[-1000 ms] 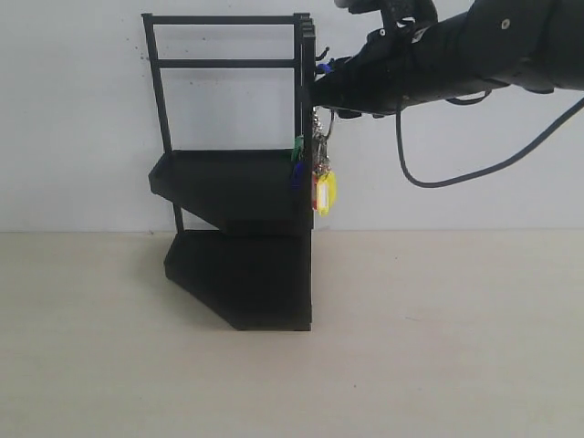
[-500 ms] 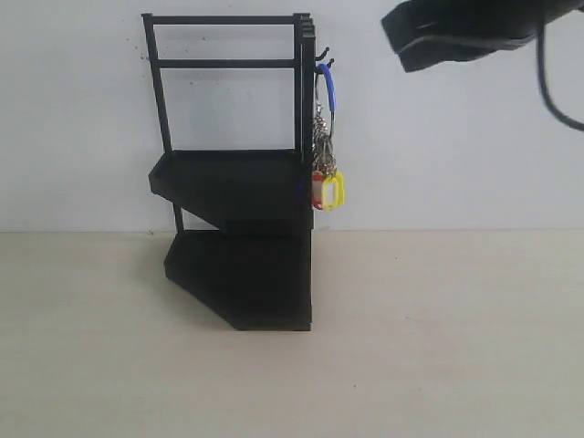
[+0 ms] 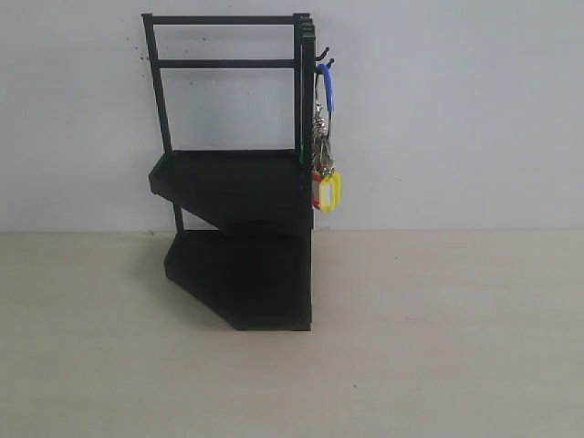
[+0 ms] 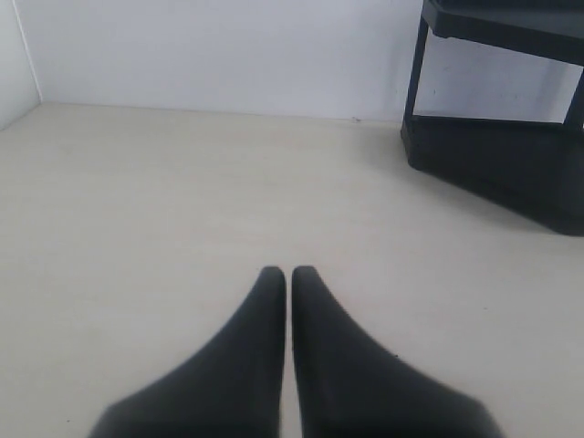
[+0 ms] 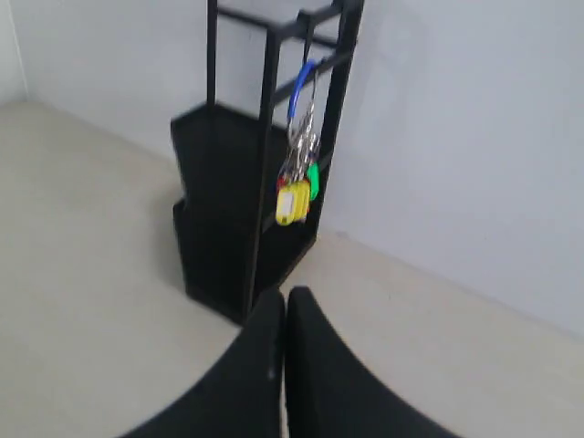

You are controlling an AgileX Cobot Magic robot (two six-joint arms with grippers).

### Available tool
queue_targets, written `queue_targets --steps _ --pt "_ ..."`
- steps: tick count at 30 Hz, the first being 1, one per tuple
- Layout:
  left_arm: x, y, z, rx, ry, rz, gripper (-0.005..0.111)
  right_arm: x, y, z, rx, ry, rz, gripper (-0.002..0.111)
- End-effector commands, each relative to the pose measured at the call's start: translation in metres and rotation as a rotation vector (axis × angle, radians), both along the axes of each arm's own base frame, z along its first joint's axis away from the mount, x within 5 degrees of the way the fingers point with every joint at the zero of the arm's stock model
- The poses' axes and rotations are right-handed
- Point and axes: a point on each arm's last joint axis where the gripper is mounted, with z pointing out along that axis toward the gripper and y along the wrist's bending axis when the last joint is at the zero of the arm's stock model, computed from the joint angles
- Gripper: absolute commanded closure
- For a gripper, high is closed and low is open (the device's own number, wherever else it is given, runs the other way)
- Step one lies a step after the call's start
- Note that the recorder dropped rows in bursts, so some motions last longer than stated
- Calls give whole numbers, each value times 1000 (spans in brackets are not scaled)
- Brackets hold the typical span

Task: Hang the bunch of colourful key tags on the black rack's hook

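**A:** Where is the colourful key tag bunch [image 3: 323, 157] [image 5: 297, 178]?

**B:** On the black rack [image 3: 239, 193] [image 5: 219, 192]. Its blue loop [image 3: 329, 88] is slung over a small hook [image 3: 322, 62] near the top of the rack's right-hand post, as the exterior view has it. The rings and tags dangle alongside the upper shelf, with a yellow tag [image 3: 329, 192] lowest and a green tag [image 5: 313, 180] behind it. The bunch hangs clear of the counter [image 3: 438, 347].

**A:** And the right tool [image 5: 284, 294]?

**B:** Its two fingers are pressed together with nothing between them. The bunch hangs out beyond the fingertips, well apart. The tool touches neither the tags nor the rack.

**A:** The left tool [image 4: 288, 274]?

**B:** Pressed together too, and empty. It sits over bare counter, and the rack's lower shelf and base [image 4: 511, 160] stand ahead and off to one side, well apart from its tips.
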Motion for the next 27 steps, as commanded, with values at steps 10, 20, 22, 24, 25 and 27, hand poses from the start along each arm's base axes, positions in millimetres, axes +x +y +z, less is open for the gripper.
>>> queue_targets --steps 10,20,22,24,25,27 --pt "0 0 1 -2 -2 3 102 -68 -35 4 181 -359 -28 108" --pt "0 0 1 -2 -2 3 102 -76 -39 4 195 -387 -28 108" --pt "0 0 1 -2 -2 3 102 -76 -39 4 195 -387 -28 108" --pt "0 0 1 -2 -2 3 102 -76 -39 4 197 -386 -28 108" --pt "0 0 1 -2 -2 3 102 -76 -39 4 197 -386 -28 108" --pt "0 0 1 -2 -2 3 102 -77 -39 4 198 -388 -28 108"
